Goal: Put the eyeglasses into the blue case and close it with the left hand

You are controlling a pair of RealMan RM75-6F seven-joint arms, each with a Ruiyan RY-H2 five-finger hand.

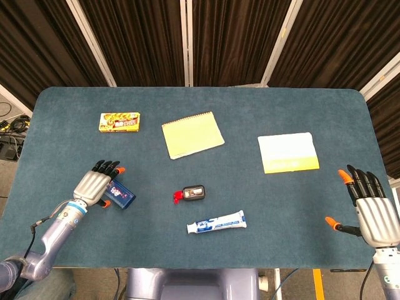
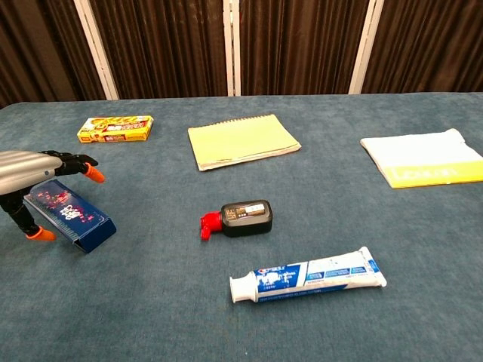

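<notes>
Pressing down evenly on the blue case (image 1: 118,193) is what the closing step seems to be calling for, with the palm bearing along the lid rather than at one end, so the case is not tipping or sliding on the cloth. The left hand (image 1: 95,185) is arching over the case's far-left end, fingers (image 2: 75,161) spread above the lid and thumb reaching down beside it; it is holding nothing, and contact with the lid cannot be told. The case is lying directly under and just right of that hand, apparently closed already. No eyeglasses are showing anywhere, so they are presumably inside. Well to the right of that hand, the black bottle (image 1: 192,193) and toothpaste tube (image 1: 217,222) are lying untouched. Far right, the right hand (image 1: 373,209) is hovering palm-down, fingers apart, grasping nothing.
</notes>
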